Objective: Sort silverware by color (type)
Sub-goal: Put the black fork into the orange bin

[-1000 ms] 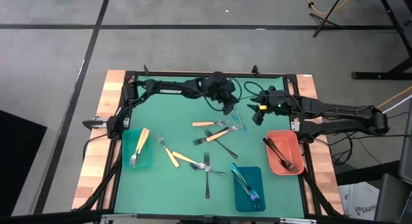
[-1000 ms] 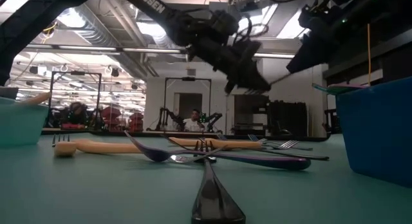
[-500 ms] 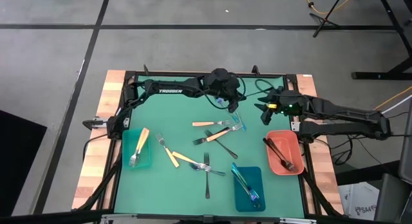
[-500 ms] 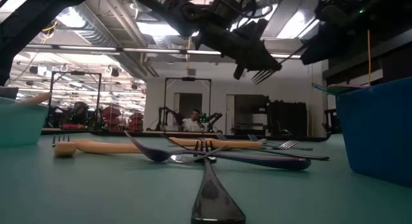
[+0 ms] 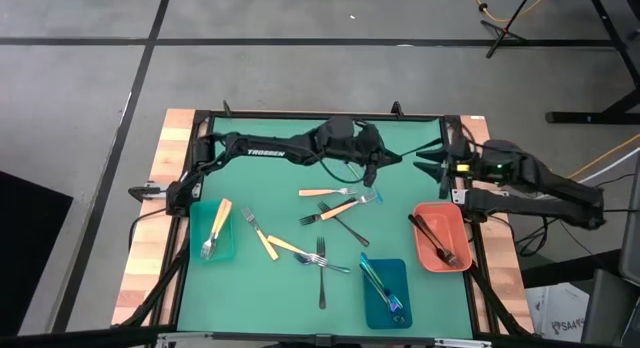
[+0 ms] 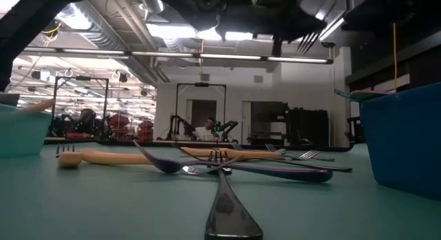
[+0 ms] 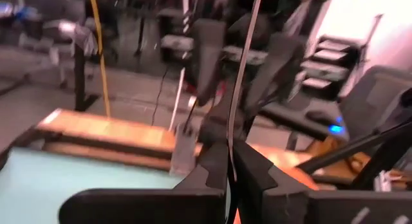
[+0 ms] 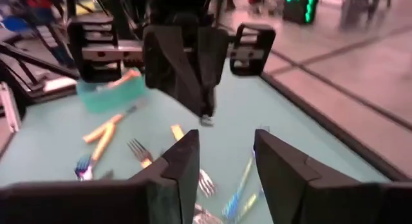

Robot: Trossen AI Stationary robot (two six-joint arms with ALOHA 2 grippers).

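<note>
**Left arm lifting a fork, turning toward right arm — probable handover**

- Left gripper (image 5: 372, 166) at 1 to 2 o'clock of table centre, shut tight on a thin fork (image 7: 243, 69); seen edge-on in left wrist view, pinched between the pads. Colour not clear.
- Right gripper (image 5: 432, 160) at 2 o'clock, jaws spread, empty, facing left gripper. Looks staged to receive.
- Sorted so far: tan-handled piece in teal tray (image 5: 212, 231) at 8 o'clock, iridescent pieces in blue tray (image 5: 384, 293) at 5 o'clock, dark pieces in salmon tray (image 5: 438, 238) at 4 o'clock.
- Loose silverware (image 5: 322, 214) clustered at centre, unsorted.

Versus a second ago:
- Left gripper shifted toward 3 o'clock, raised; fork tines now at top edge of low view.
- Right gripper pulled back toward 3 o'clock.
- Table pieces unchanged.
</note>
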